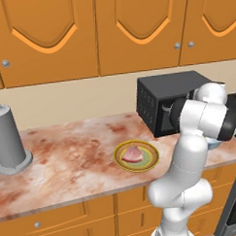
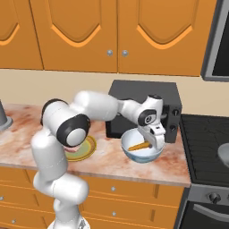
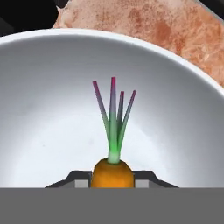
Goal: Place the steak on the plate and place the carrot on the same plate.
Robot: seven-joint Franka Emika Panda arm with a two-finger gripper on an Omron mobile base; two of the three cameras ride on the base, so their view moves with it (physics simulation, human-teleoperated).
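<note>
- Clamped between our gripper fingers, the carrot points its greens away, inside the bowl.
- We see the steak on the plate near the bench's front edge.

One carrot, pinched between the closed pincer fingers, lying in one white bowl directly under the pincer. One plate with yellow rim, well apart from the pincer on the arm's side, carrying one steak. One black microwave just behind the pincer. One grey cylinder-shaped appliance, far from the pincer at the other end of the counter. One stove just beside the pincer, on the far side from the plate.
</note>
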